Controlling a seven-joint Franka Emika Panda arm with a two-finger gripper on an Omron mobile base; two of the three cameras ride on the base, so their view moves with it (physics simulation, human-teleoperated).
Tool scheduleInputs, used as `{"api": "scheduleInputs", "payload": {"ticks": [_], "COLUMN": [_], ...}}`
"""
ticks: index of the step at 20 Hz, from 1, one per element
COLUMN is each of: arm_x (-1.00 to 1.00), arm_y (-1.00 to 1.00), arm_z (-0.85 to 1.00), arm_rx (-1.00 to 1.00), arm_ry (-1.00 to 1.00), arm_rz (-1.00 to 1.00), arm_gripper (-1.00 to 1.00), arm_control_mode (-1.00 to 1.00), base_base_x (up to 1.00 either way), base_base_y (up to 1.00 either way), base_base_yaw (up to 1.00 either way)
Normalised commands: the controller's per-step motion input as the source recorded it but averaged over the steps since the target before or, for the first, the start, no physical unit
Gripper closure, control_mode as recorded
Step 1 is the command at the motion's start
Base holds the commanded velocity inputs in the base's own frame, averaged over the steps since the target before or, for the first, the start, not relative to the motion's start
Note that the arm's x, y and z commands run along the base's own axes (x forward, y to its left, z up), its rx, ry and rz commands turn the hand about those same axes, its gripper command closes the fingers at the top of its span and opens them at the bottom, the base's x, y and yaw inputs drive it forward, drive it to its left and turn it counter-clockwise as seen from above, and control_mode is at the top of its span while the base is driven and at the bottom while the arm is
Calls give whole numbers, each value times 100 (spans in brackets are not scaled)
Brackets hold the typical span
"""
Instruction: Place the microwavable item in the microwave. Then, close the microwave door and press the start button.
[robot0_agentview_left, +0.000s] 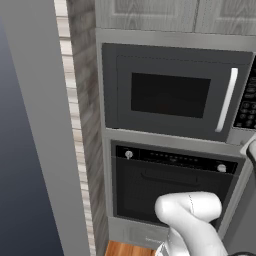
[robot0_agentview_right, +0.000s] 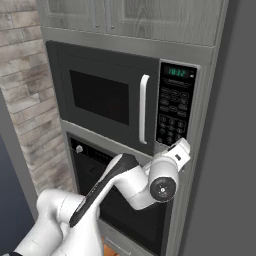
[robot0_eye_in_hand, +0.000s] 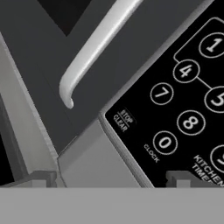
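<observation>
The microwave (robot0_agentview_left: 112, 90) (robot0_agentview_right: 60, 75) is built into a tall cabinet, with its door (robot0_agentview_left: 170, 127) (robot0_agentview_right: 100, 130) shut flat against the front. The black window hides the cavity, and the glass tumbler is out of view. The silver bar handle (robot0_agentview_left: 227, 100) (robot0_agentview_right: 144, 107) (robot0_eye_in_hand: 96, 48) runs beside the black keypad panel (robot0_agentview_left: 247, 105) (robot0_agentview_right: 172, 112) (robot0_eye_in_hand: 183, 100). My gripper (robot0_agentview_right: 181, 147) (robot0_eye_in_hand: 109, 178) hovers just in front of the keypad's lower left corner, near the stop/clear and clock keys. It is open, its fingertips (robot0_eye_in_hand: 41, 177) far apart with nothing between them.
A black-fronted oven (robot0_agentview_left: 170, 185) (robot0_agentview_right: 95, 165) with two knobs sits directly below the microwave. Grey wood cabinets (robot0_agentview_right: 125, 15) close off the space above. A flat grey panel (robot0_agentview_right: 235, 150) stands close on the right, a brick wall (robot0_agentview_right: 25, 100) on the left.
</observation>
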Motion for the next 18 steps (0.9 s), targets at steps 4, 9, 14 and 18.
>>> {"api": "scheduleInputs", "payload": {"ticks": [4,9,14,18], "arm_x": [24,21,22,7], "arm_y": [-17,-17,-15,-22], "arm_z": [-14,-18,-33,-51], "arm_rx": [3,3,2,2], "arm_ry": [-2,-1,0,0], "arm_rz": [0,0,0,-3], "arm_gripper": [-100,-100,-100,-100], "arm_control_mode": [-100,-100,-100,-100], "base_base_x": [0,0,0,0], "base_base_y": [0,0,0,0], "base_base_yaw": [0,0,0,0]}}
